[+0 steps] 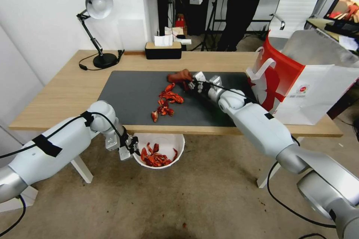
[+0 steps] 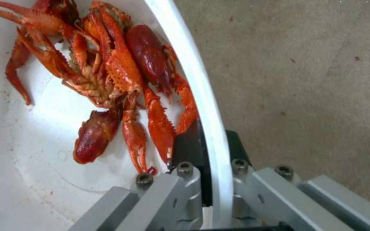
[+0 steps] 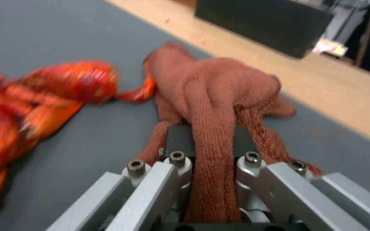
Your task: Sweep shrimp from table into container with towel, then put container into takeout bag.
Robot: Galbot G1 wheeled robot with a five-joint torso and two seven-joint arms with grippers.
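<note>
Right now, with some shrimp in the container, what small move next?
Probably drag the towel, pinched in the right end effector, toward the table's near edge. Loose shrimp lie on the mat between it and the container, which the left end effector holds by the rim below that edge.

A white wall point(image 1: 45, 26) stands at the left; the floor point(image 1: 194, 201) is speckled brownish concrete. A black desk lamp point(image 1: 98, 5) and black tissue box point(image 1: 163, 50) sit by the far edge.
</note>
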